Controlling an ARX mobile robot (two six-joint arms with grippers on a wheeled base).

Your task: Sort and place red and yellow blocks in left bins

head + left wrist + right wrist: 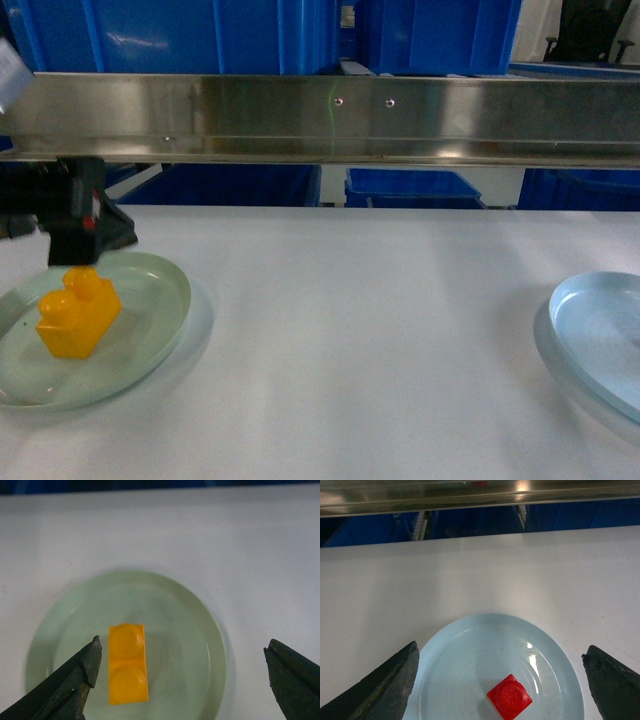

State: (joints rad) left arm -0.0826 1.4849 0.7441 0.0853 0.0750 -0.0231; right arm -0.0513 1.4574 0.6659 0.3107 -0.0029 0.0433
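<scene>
Two plates sit on the white table (350, 330) in the head view: a pale green plate (150, 330) at left carrying the yellow block (78, 315), and a pale blue plate (590, 320) at the right edge, its contents cut off by the frame. The left gripper (85, 235) hangs just behind and above the yellow block; jaw spacing cannot be judged from here. Blue bins (230, 185) stand beyond the table, under and behind a steel rail (330, 115). The left arm is clearly the nearer one to this block.

Left wrist view: left gripper (182, 667) has its jaws spread wide, nothing between them touching. The yellow block (128, 664) lies on the green plate (200, 645), long axis running up-down in frame, across the closing line of the jaws. It sits off-centre, close beside the left finger (82, 672) and well apart from the right one, so I judge a sideways shift toward the block is needed before closing.

Right wrist view: right gripper (500, 680) also stands wide open, empty. A red block (510, 696) rests on the blue plate (450, 680), roughly midway between the fingers, turned cornerwise. Its top stud bears what may be embossed marks, too blurred to read. No other writing or labels visible anywhere.
</scene>
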